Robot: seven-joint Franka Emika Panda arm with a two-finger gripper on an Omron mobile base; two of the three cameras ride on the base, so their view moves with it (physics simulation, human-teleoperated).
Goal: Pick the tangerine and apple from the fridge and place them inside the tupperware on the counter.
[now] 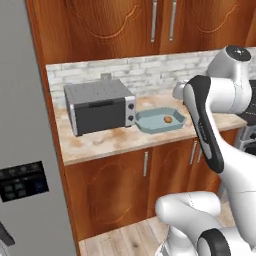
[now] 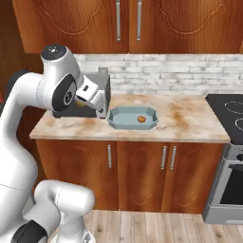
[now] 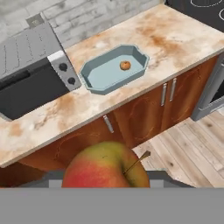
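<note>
1. Apple (image 3: 105, 166) sits right at the gripper, filling the bottom of the hand view: red skin blending to a yellow-green patch, thin brown stem pointing up and to the right. Fingertips are hidden behind the fruit there; judged closed on the apple

2. Gripper (image 2: 90, 101) hangs in the air in front of the toaster oven (image 2: 102, 85) in the right base view, left of the tupperware (image 2: 118, 124) and not yet over it

3. Tangerine (image 3: 125, 65) already lies inside the tupperware, on the floor of its right half, apart from the walls. Fridge (image 1: 22, 150) stands at the left of the left base view, grey door and black control panel showing

4. Tupperware rests on the counter (image 3: 175, 39), just beside the toaster oven's knob side, near the counter's front edge

5. Handling estimate, apple: light, rigid, smooth-skinned, round. Likely to roll once released and could slip in a two-finger pinch if squeezed off-centre. Best hold is across the widest part, stem clear of the pads

6. Release judgement: low walls give little containment, so a low drop over the open left half looks safest; landing on the tangerine could bump either fruit out
</note>
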